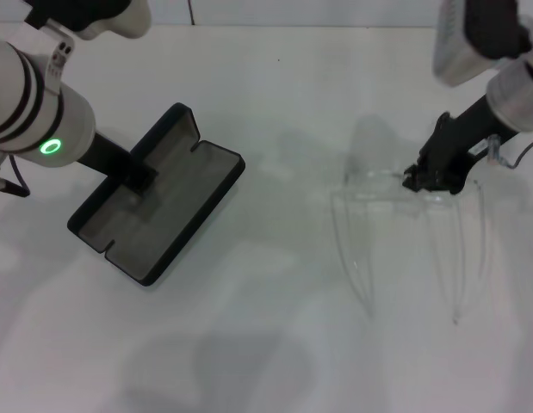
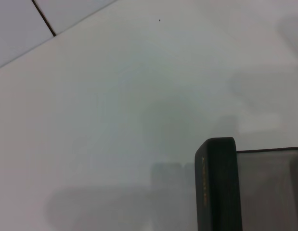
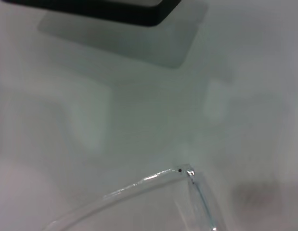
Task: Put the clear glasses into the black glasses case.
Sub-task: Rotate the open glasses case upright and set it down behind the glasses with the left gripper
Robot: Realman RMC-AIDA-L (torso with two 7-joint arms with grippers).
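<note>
The right gripper (image 1: 427,178) seemingly pinches the front of the transparent plastic spectacles (image 1: 404,224), well right of the open black hinged case (image 1: 176,206), which the left gripper (image 1: 139,176) holds, fingers obscured.

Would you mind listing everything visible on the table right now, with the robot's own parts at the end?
black glasses case: one, black with grey lining, held open above the left part of the table.
clear glasses: one pair, transparent, on the right part of the table, temple arms unfolded and pointing toward the robot.
table: one, white, under everything.
left hand: one, black, holding the open case.
right hand: one, black, at the front frame of the glasses.
</note>
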